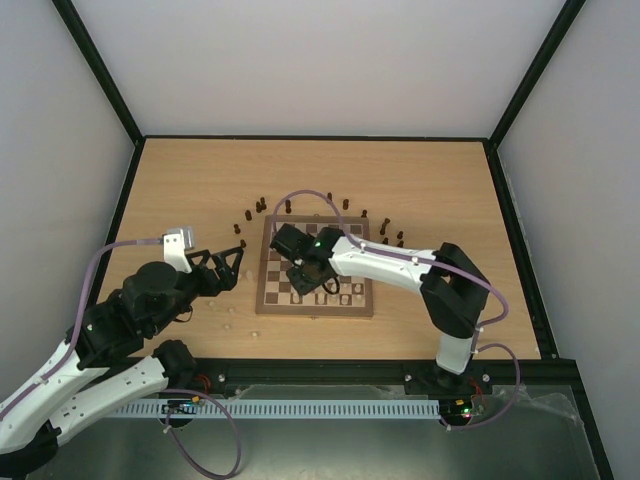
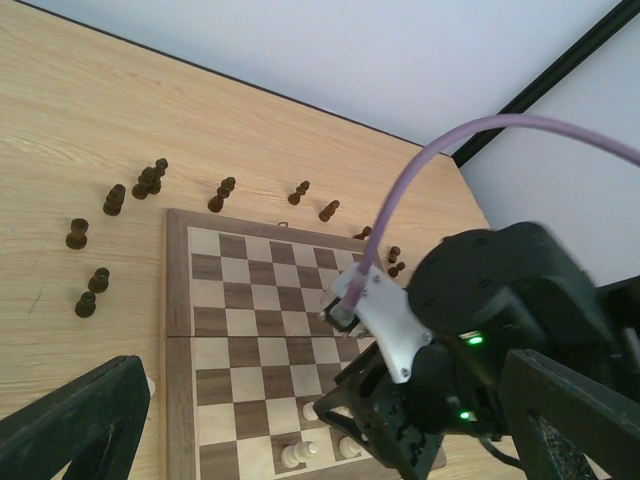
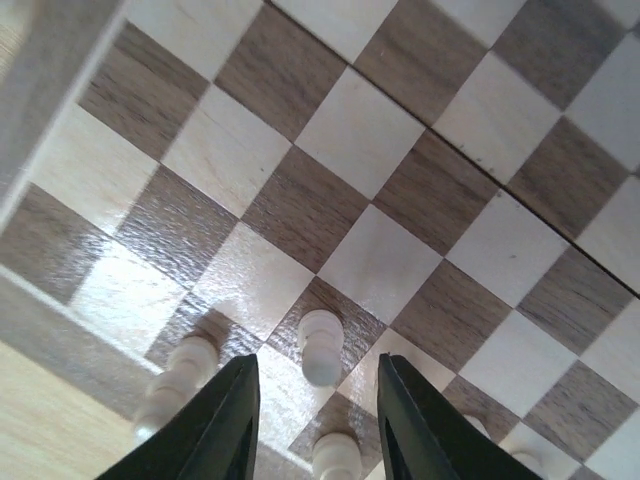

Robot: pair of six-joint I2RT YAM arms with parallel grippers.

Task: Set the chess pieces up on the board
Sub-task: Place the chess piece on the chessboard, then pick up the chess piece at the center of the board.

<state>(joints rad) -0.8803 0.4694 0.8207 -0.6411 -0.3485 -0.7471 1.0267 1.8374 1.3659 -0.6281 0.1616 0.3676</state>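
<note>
While a cream pawn (image 3: 321,347) stands upright on the board (image 3: 360,130) close to its near edge, the right jaws sit on either side of it, slightly parted, with a thin gap showing on each side and nothing gripped. Other cream pieces (image 3: 182,368) stand just beside it along that edge. Dark pieces (image 2: 148,180) are scattered on the desk (image 1: 420,190) beyond the board's far edge and around its far left corner. Left of the board, the left jaws hang over the desk, spread wide and empty.
</note>
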